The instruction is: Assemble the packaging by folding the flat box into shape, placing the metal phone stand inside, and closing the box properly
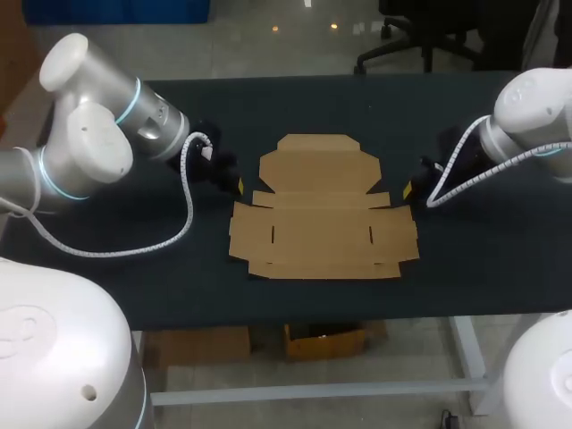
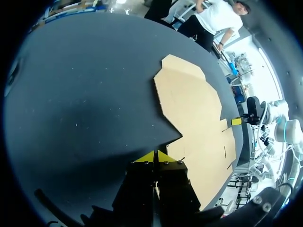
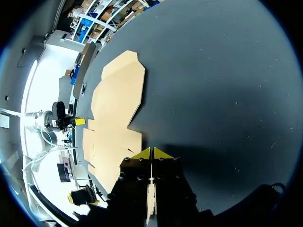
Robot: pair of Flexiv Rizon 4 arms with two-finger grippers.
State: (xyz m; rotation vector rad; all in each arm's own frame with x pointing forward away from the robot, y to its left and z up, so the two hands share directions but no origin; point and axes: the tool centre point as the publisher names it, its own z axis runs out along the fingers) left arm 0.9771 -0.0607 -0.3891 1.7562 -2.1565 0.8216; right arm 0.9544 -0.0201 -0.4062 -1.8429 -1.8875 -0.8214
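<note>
A: We're holding the left hand and right hand closed, empty, either side of the flat box lying on the desk.
B: Then we're risking shoving the thin card along instead of lifting a flap.

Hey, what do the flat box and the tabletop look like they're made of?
The flat box looks like plain brown cardboard, matte, with cut flaps, slots and crease lines. The tabletop has a dark, matte covering with faint pale specks, possibly a mat or cloth; I cannot tell which.
</note>
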